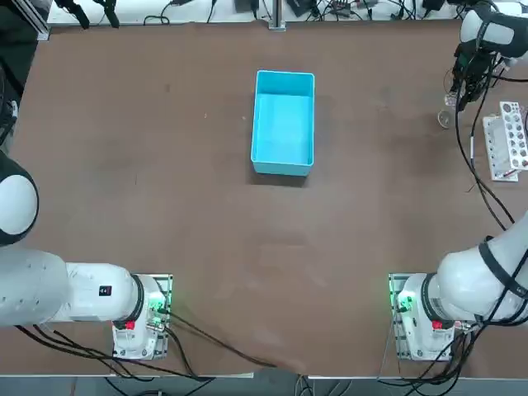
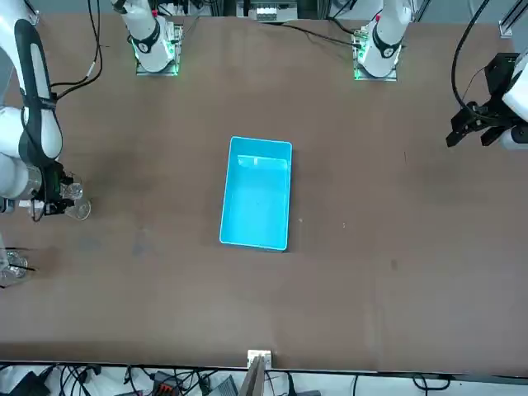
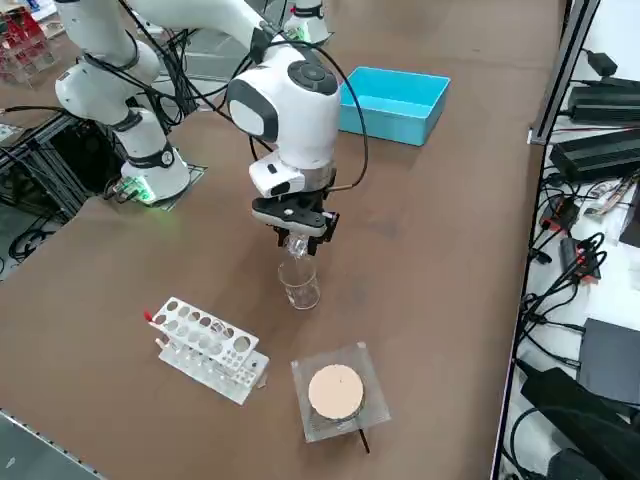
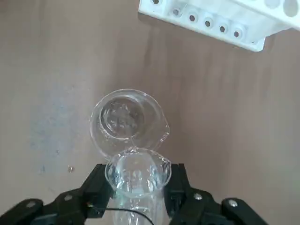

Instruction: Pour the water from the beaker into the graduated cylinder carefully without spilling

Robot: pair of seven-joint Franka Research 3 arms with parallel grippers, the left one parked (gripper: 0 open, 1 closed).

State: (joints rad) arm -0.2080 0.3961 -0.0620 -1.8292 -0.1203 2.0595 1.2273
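The right gripper is clamped on a small glass beaker, holding it over the other beaker, which stands on the table near a white test-tube rack. Both look like light, slick, brittle glass, so a gentle mid-wall grip seems safest. Water levels are unreadable, and the held beaker's base is hidden.

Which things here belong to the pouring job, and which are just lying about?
Job: wide-rimmed clear glass beaker on the table; small clear glass beaker, gripped by the right gripper.
Lying about: white rack with holes; blue plastic bin; square pad with tan disc.
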